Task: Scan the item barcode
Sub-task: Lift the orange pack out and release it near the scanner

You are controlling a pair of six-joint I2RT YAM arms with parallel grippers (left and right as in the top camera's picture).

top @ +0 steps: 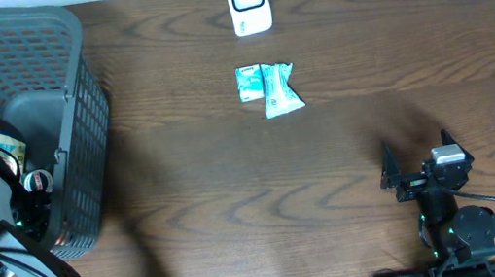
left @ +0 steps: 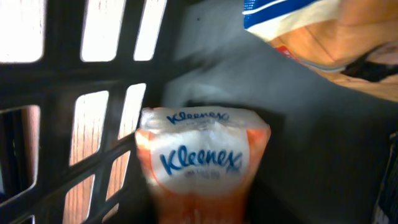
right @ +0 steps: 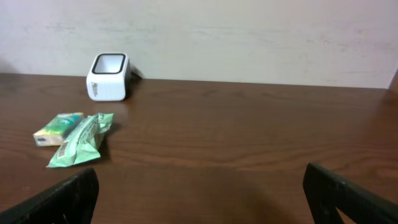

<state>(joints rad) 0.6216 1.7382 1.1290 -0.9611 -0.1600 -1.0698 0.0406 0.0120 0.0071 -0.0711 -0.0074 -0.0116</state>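
Shop-checkout setup: scanner [top: 247, 2], basket [top: 88, 123].

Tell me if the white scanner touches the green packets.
Apart. The overhead view shows bare table between the scanner and the green packets; the right wrist view agrees.

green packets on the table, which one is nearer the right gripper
The larger crinkled pouch, on the side toward the right gripper. The smaller flat pack lies beside it, farther from that gripper.
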